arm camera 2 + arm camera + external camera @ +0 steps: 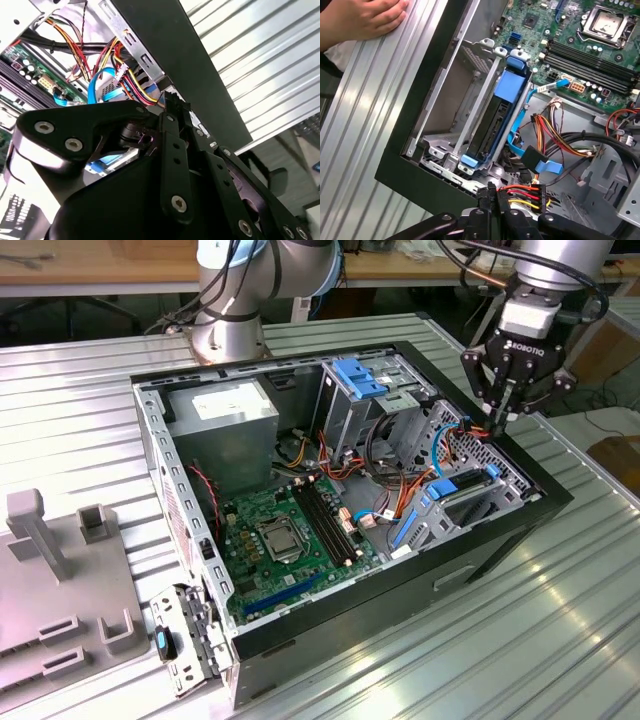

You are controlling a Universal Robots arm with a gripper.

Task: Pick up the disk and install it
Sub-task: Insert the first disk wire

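Looking at the gripper, how do its fingers stand?

They are drawn close together. In the exterior view they come to one narrow tip, above the right-hand edge of the open computer case, on the exterior view's right.

Does it pinch something?

Most likely, yes. In the first wrist view the tips are at a black connector with red, yellow and black wires, and seem to hold it.

And the disk, where is it?

The disk is inside the case, apart from the gripper. It stands on its edge between the metal rails of the drive cage. Its blue carrier frames it, and the curved blue handle points toward the motherboard.

What is near to it?

A flat blue data cable runs along the side of the disk and bends down near the gripper.

Anything outside the case?

Yes, the case lies on a ribbed metal table. In the first wrist view a person's hand rests flat on this table, well apart from the disk.
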